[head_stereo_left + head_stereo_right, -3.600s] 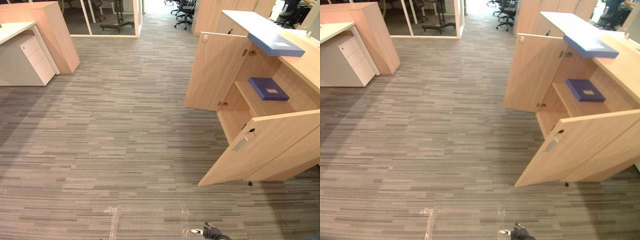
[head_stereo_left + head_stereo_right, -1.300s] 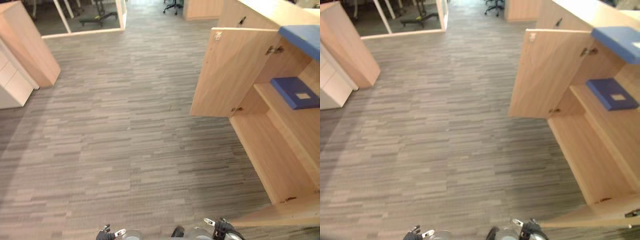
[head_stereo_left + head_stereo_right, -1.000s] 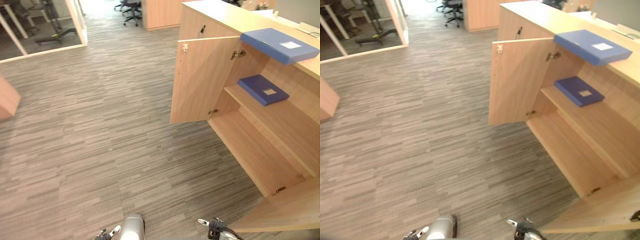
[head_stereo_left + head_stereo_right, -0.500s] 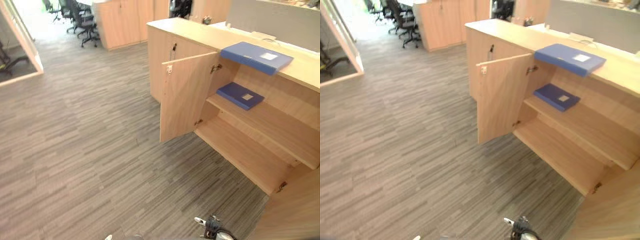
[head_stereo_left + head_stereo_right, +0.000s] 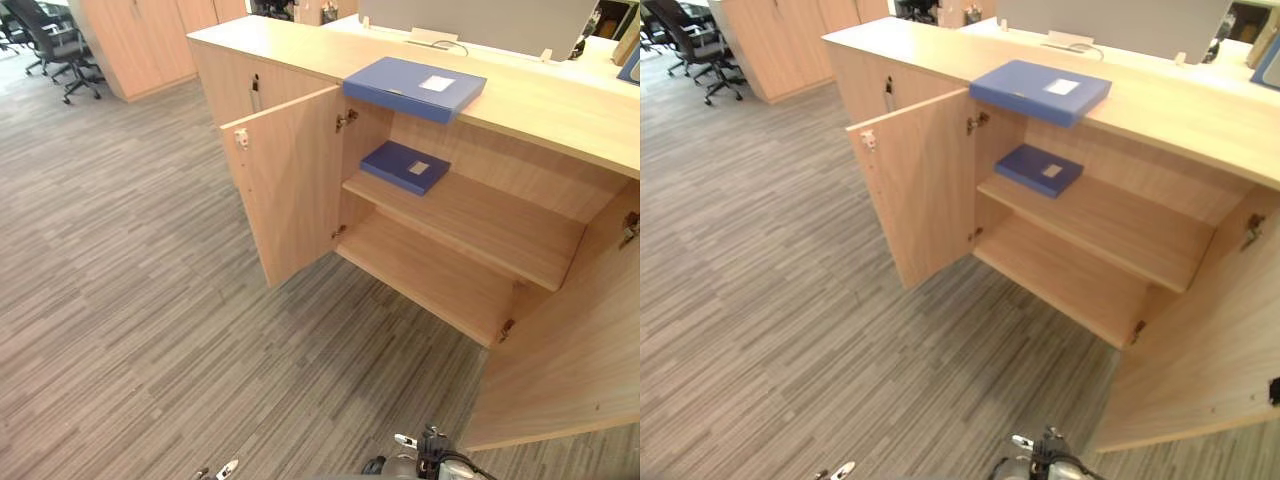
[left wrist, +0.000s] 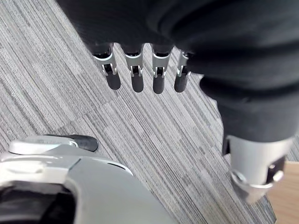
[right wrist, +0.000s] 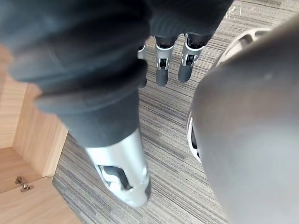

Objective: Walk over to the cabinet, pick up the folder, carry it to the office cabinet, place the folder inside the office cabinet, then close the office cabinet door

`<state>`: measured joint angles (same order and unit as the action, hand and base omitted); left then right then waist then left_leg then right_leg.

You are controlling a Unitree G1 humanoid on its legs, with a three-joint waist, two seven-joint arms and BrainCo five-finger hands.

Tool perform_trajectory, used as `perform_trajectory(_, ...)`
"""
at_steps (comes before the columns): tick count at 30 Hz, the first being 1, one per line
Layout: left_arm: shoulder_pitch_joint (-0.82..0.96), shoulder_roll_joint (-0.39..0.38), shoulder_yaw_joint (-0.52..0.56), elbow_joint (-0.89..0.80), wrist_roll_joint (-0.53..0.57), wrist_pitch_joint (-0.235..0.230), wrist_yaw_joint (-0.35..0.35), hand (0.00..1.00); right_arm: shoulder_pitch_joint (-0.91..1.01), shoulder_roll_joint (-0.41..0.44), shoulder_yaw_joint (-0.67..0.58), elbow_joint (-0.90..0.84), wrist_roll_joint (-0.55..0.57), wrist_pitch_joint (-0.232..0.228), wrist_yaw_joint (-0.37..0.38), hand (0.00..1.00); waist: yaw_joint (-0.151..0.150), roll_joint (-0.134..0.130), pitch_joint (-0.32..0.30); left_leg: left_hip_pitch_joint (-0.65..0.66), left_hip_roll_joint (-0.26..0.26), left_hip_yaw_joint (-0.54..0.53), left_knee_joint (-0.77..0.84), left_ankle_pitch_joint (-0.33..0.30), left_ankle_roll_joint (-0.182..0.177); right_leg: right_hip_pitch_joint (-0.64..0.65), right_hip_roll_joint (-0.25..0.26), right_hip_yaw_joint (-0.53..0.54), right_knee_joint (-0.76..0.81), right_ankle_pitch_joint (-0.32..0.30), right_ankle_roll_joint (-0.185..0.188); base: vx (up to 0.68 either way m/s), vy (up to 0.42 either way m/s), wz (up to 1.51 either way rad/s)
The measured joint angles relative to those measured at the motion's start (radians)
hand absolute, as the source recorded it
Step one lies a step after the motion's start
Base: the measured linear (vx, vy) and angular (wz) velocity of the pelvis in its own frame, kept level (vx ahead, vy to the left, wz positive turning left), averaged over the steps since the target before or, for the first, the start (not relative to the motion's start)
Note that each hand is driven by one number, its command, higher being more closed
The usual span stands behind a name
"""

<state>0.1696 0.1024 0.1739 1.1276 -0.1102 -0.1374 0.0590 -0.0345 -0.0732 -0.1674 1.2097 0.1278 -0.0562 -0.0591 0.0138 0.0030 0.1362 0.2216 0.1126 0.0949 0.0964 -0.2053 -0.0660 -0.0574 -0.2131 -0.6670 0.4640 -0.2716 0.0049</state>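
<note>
You have two blue folders ahead of you. One folder point(image 5: 415, 88) lies flat on the tabletop point(image 5: 560, 100) of the office cabinet point(image 5: 225, 85), with one corner jutting over the front edge above the open compartment. The second folder point(image 5: 405, 166) lies flat inside, at the left end of the single middle shelf point(image 5: 480, 225), close to the hinge side. The bottom board point(image 5: 420, 275) below that shelf is bare wood.

Both of the cabinet's two doors stand open. The left door point(image 5: 290, 195) swings out towards you over the carpet point(image 5: 130, 300), and the right door point(image 5: 570, 370) stands wide at your right, near your right hand.

Neither of your two hands is holding a folder. Your left hand point(image 6: 137, 70) hangs over the carpet with its fingers point(image 6: 158, 79) straight and side by side, grasping nothing. Your right hand point(image 7: 161, 70) hangs the same way, fingers loose and apart from the thumb point(image 7: 124, 177), empty, with the light wood of the cabinet just beside it. Both hands are well apart from the folders.

Black office chairs point(image 5: 45, 35) stand far off at your left; you cannot count them from here.
</note>
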Motion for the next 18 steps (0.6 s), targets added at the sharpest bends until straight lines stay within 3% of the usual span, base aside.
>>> perform_trajectory(1,0.000,0.001,0.000,0.000,-0.001,0.001,-0.001,0.00,0.004,0.001,0.000,0.001,0.007,0.000,0.000,0.00,-0.001,-0.001,-0.001,-0.010,0.014,-0.012,0.039,-0.013,-0.006,0.014,0.015,-0.010,-0.014,-0.006,0.001,0.25,-0.247,0.31)
perform_trajectory(3,-0.001,0.000,0.012,-0.002,-0.014,0.002,-0.002,0.00,0.024,0.006,0.001,0.005,0.010,-0.001,0.000,0.00,0.006,-0.005,-0.019,-0.138,0.064,-0.031,0.349,-0.052,-0.057,0.092,0.083,-0.030,-0.119,0.004,0.000,0.26,-0.181,0.14)
perform_trajectory(4,0.002,-0.002,0.017,-0.002,-0.017,0.003,-0.002,0.00,0.026,0.006,0.001,0.005,0.010,-0.001,0.000,0.00,0.006,-0.004,-0.019,-0.172,0.078,-0.033,0.448,-0.051,-0.064,0.116,0.102,-0.029,-0.147,0.013,-0.006,0.25,-0.096,-0.16)
perform_trajectory(6,0.012,-0.013,0.041,-0.004,-0.023,0.009,0.000,0.00,0.033,0.004,0.019,0.008,0.018,-0.001,0.001,0.00,0.010,0.006,-0.027,-0.271,0.124,-0.043,0.755,-0.033,-0.134,0.197,0.166,0.013,-0.225,0.025,-0.025,0.28,-0.011,-0.53)
perform_trajectory(7,0.014,-0.015,0.045,-0.011,-0.023,0.011,0.000,0.00,0.031,0.002,0.034,0.011,0.019,-0.001,0.001,0.00,0.015,0.005,-0.030,-0.292,0.128,-0.035,0.814,-0.036,-0.130,0.215,0.175,0.033,-0.238,0.025,-0.025,0.34,0.060,-1.00)
perform_trajectory(9,0.021,-0.019,0.059,-0.044,-0.037,0.011,0.001,0.00,0.022,0.000,0.054,0.028,0.022,-0.001,-0.001,0.00,0.047,0.000,-0.031,-0.381,0.108,0.023,0.925,-0.080,-0.074,0.237,0.171,0.143,-0.259,0.030,-0.024,0.37,0.150,-1.31)
perform_trajectory(11,0.023,-0.020,0.062,-0.049,-0.043,0.011,0.002,0.00,0.008,-0.003,0.089,0.044,0.029,0.003,-0.002,0.00,0.062,-0.008,-0.025,-0.439,0.066,0.021,0.895,-0.120,-0.033,0.253,0.142,0.209,-0.266,0.036,-0.013,0.29,0.241,-1.33)
perform_trajectory(12,0.030,-0.018,0.066,-0.052,-0.043,0.010,0.003,0.00,-0.001,0.002,0.111,0.045,0.040,0.003,-0.003,0.00,0.079,-0.019,-0.019,-0.470,0.029,-0.002,0.802,-0.136,-0.006,0.260,0.105,0.272,-0.259,0.037,-0.011,0.29,0.325,-1.75)
perform_trajectory(13,0.029,-0.024,0.066,-0.062,-0.043,0.008,0.005,0.00,-0.017,0.005,0.126,0.044,0.047,0.002,-0.002,0.00,0.087,-0.014,-0.012,-0.483,-0.002,-0.080,0.636,-0.124,-0.009,0.269,0.078,0.322,-0.247,0.038,0.003,0.29,0.342,-1.53)
perform_trajectory(14,0.031,-0.030,0.064,-0.062,-0.043,0.005,0.007,0.00,-0.021,0.004,0.129,0.042,0.047,0.001,-0.002,0.00,0.088,0.000,-0.014,-0.479,-0.011,-0.138,0.519,-0.084,-0.017,0.272,0.076,0.339,-0.247,0.038,0.028,0.29,0.360,-1.21)
perform_trajectory(15,0.032,-0.023,0.066,-0.057,-0.043,0.002,0.012,0.00,-0.024,0.020,0.134,0.039,0.048,-0.003,-0.003,0.00,0.090,0.005,-0.015,-0.455,-0.022,-0.158,0.441,0.033,-0.014,0.291,0.059,0.371,-0.258,0.025,0.080,0.34,0.354,-0.65)
perform_trajectory(16,0.027,-0.012,0.066,-0.065,-0.044,-0.009,0.020,0.00,-0.029,0.044,0.155,0.034,0.048,-0.007,-0.001,0.00,0.087,-0.025,-0.025,-0.428,-0.048,-0.150,0.415,0.037,-0.010,0.289,0.046,0.374,-0.290,0.028,0.081,0.30,0.301,-0.43)
perform_trajectory(18,0.008,-0.004,0.069,-0.078,-0.044,-0.016,0.022,0.00,-0.039,0.056,0.160,0.030,0.048,-0.008,-0.001,0.00,0.087,-0.040,-0.023,-0.428,-0.109,-0.244,0.445,0.038,-0.009,0.280,0.067,0.376,-0.326,0.061,0.064,0.11,0.102,0.08)
